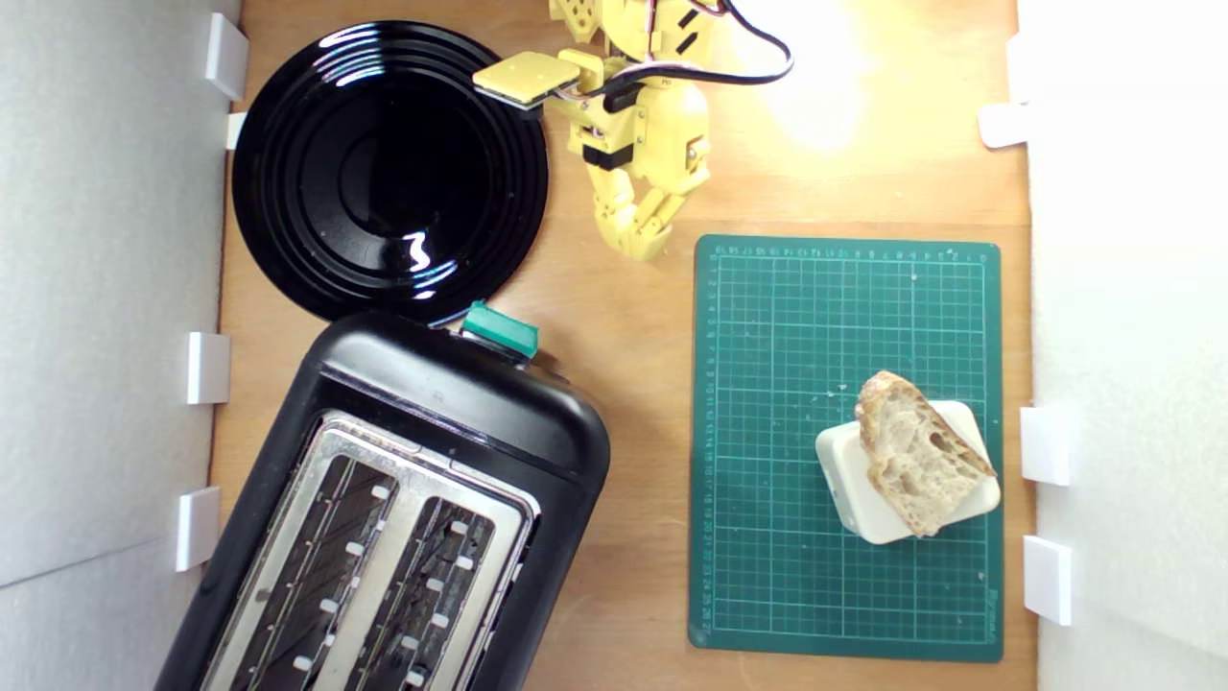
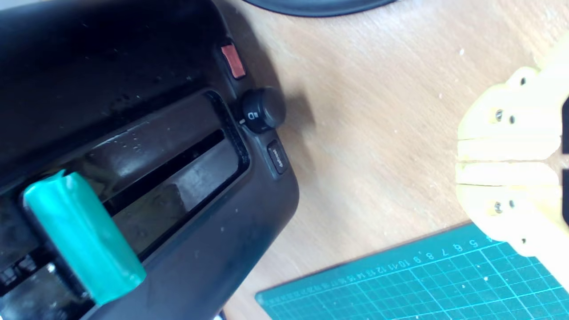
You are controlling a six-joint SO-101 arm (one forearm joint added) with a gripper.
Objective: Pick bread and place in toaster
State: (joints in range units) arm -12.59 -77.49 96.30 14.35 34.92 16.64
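Observation:
The bread (image 1: 919, 451), a pale tan slice with brown crust, leans on an off-white block (image 1: 854, 485) on the green cutting mat (image 1: 767, 432) at the exterior view's right. The black toaster (image 1: 451, 403) with a silver two-slot top and teal lever knob (image 1: 499, 328) fills the lower left. My yellow gripper (image 1: 641, 248) hangs at the top centre, shut and empty, well away from the bread. In the wrist view the toaster's end (image 2: 209, 231), its teal knob (image 2: 84, 235) and my closed gripper (image 2: 460, 162) show; the bread is out of that view.
A glossy black plate (image 1: 288, 173) lies at the upper left, touching the toaster's end. White clips (image 1: 1046, 444) line both sides of the wooden board. Bare wood (image 1: 643, 403) separates toaster and mat. A mat corner (image 2: 400, 284) appears in the wrist view.

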